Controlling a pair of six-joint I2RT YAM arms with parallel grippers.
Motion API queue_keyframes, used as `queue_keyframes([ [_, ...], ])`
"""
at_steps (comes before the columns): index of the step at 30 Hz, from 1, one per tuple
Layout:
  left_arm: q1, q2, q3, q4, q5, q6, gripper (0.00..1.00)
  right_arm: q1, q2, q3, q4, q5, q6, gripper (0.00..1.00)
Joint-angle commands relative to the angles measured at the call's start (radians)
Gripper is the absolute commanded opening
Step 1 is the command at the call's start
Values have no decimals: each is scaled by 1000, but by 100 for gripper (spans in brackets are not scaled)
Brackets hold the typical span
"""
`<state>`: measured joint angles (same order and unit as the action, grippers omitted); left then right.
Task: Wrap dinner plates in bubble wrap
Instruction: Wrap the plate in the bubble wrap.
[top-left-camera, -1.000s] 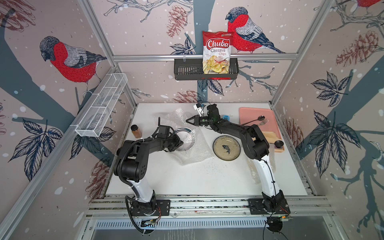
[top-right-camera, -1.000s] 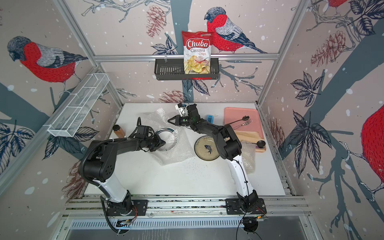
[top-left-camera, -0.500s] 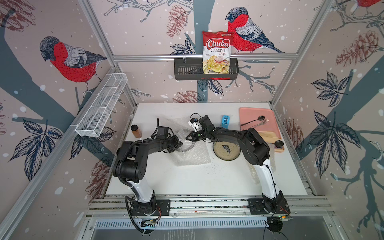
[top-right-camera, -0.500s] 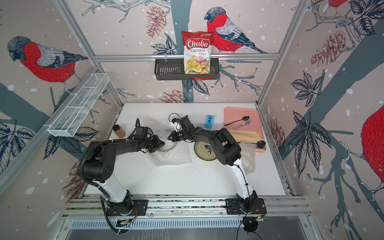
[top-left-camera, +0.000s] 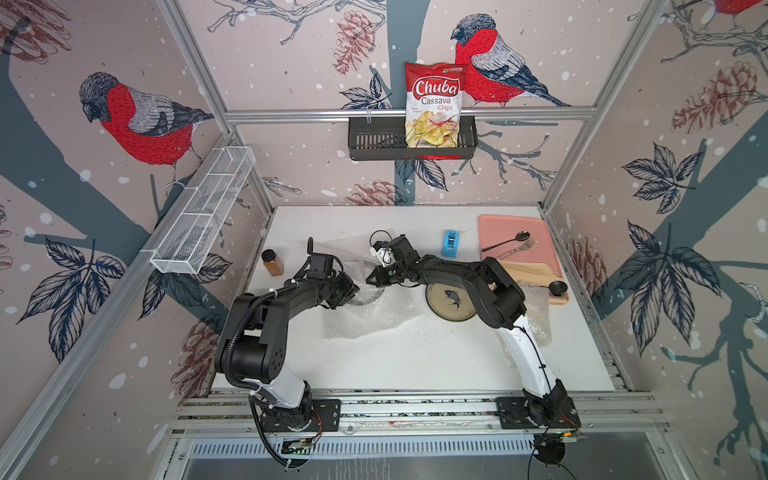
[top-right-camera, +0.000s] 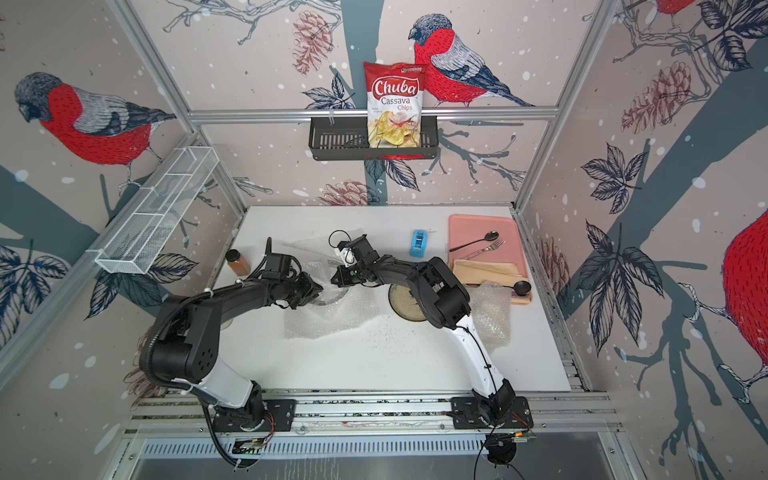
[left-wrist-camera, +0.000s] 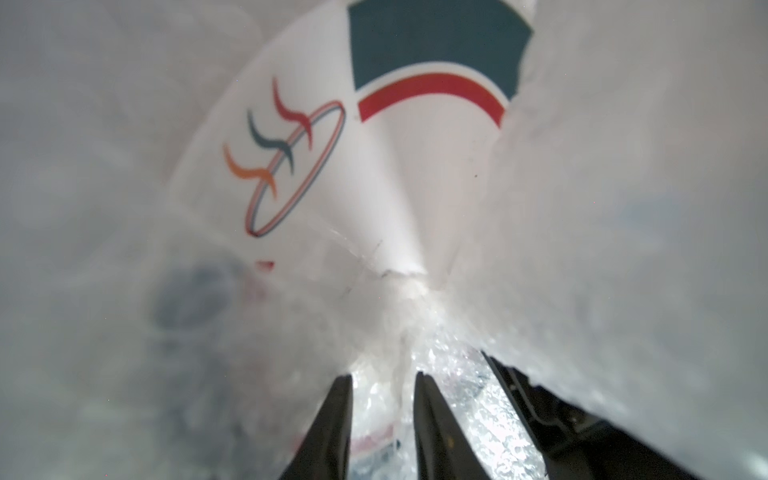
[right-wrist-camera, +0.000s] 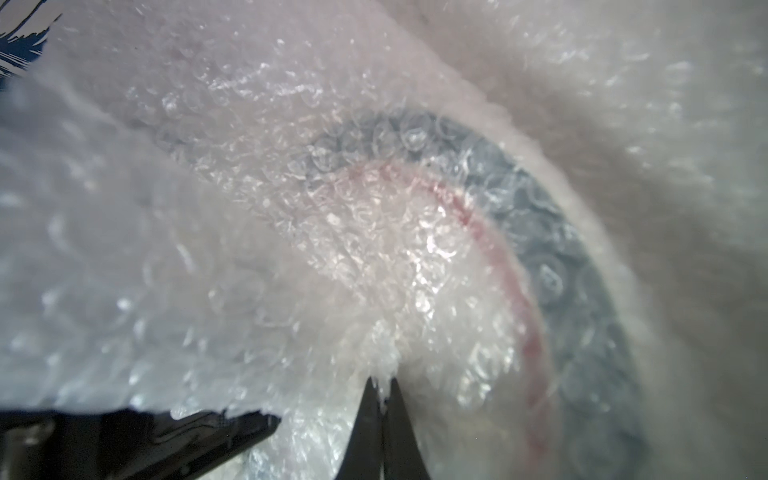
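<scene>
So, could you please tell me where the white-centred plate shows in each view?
In a top view: white-centred plate mid-table, left of the fish plate.
In a top view: same spot.
Left wrist: its bare white face fills the middle.
Right wrist: its teal rim arcs under bubble wrap.
Shared landmark: that bubble wrap, in every view.

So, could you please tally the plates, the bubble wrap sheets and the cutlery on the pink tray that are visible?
Plates: 2 (fish plate, half-covered plate)
Bubble wrap sheets: 2 (centre sheet, right sheet)
Cutlery: 2 (spoon, fork)
Total: 6
</scene>
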<state>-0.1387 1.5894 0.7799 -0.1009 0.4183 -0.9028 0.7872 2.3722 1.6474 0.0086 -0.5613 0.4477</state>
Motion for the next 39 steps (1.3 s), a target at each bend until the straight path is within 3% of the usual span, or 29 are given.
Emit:
queue_keyframes([
  [1,10,-38,36,-54,-36,-15,41,6,26,-23,-179,128,4,2],
  [6,39,-60,93,-77,-55,-9,62,7,25,-33,-176,136,4,2],
  [10,43,-28,168,-91,-49,-10,72,10,24,-38,-170,136,3,2],
  [18,21,44,242,-94,-59,-35,78,19,22,-43,-162,138,5,2],
  [23,-4,87,243,-97,-26,-34,67,20,14,-44,-165,141,3,2],
  [29,-12,19,154,-111,-13,15,33,18,-29,-55,-144,119,8,4],
  [31,-14,10,121,-116,5,37,26,15,-43,-60,-126,95,11,8],
  [39,-13,44,17,-90,-32,68,21,-1,-185,-171,10,-40,35,20],
])
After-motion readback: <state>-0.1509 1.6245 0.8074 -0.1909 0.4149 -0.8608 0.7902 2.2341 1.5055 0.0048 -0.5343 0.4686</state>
